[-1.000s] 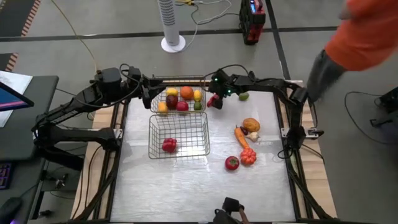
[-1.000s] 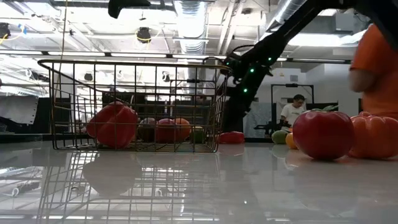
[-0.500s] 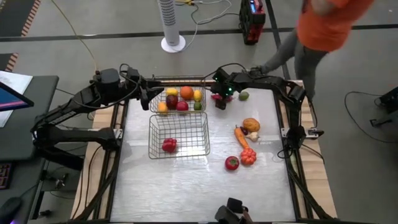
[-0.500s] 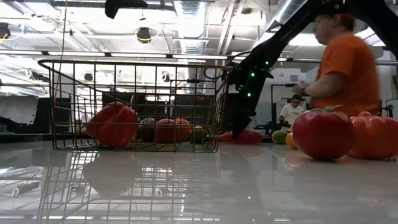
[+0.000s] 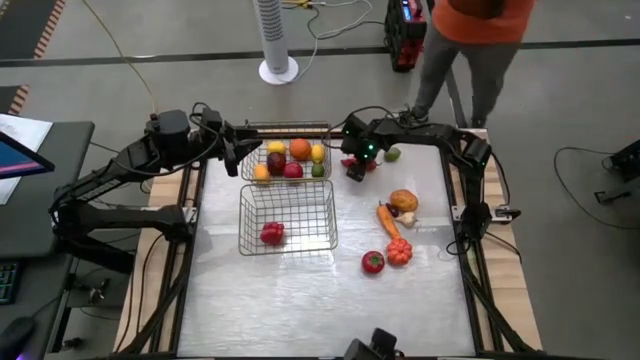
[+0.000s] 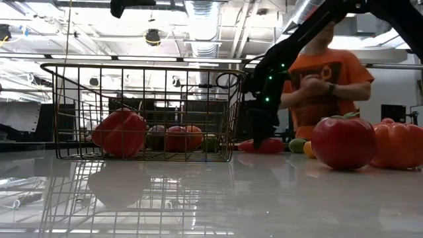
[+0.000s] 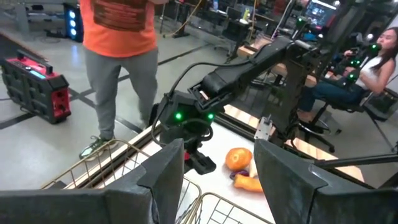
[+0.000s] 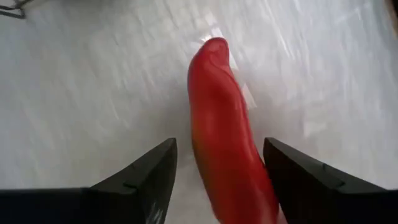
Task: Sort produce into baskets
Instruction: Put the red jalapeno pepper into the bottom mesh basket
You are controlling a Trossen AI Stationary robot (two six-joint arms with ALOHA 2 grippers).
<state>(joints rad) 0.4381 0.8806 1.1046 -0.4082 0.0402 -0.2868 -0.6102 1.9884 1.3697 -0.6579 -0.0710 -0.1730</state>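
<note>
A long red chili (image 8: 221, 112) lies on the table right of the far basket (image 5: 290, 130), which holds several fruits. My right gripper (image 5: 355, 168) points steeply down over the chili, open, one finger on each side of it. The near basket (image 5: 288, 245) holds a red pepper (image 5: 271, 233). Loose produce lies to the right: a lime (image 5: 392, 153), a round orange piece (image 5: 404, 201), a carrot (image 5: 387, 220), a tomato (image 5: 373, 262) and an orange piece (image 5: 399, 252). My left gripper (image 5: 237, 158) hangs open at the far basket's left end, holding nothing. My right gripper comes at the chili from above, its fingers set across the chili's length. One finger (image 8: 298, 180) looks to lie against the chili's side (image 8: 258, 171), while the other stands a gap away. The chili rests on the table.
A person in an orange shirt (image 5: 470, 30) stands just beyond the table's far right corner. The table's near half shows bare surface (image 5: 300, 300). A white fan column (image 5: 275, 40) and a red box (image 5: 405, 35) stand on the floor behind the table.
My right gripper has tipped to point more steeply down and has come down over the chili. The person in orange has walked from the right to behind the table's far right corner.
</note>
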